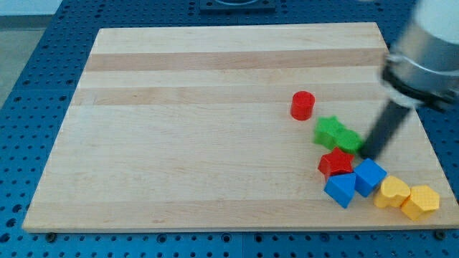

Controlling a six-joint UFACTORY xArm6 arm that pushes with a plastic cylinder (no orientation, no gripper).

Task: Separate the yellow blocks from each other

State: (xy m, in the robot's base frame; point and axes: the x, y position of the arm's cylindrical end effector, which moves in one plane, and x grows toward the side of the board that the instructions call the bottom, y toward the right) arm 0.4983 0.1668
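Two yellow blocks sit touching at the view's bottom right of the wooden board (215, 143): a rounded, heart-like one (392, 192) and a hexagonal one (421, 201) to its right. My tip (368, 155) rests just right of the green blocks and just above the blue cube (369, 176), up and to the left of the yellow pair, not touching them. The dark rod slants up to the right.
A red cylinder (303, 105) stands apart higher up. A green star-like block (330, 130) and another green block (349, 140) touch. A red star-like block (336, 163) and a second blue block (341, 189) crowd the blue cube. The board's right and bottom edges lie close to the yellow blocks.
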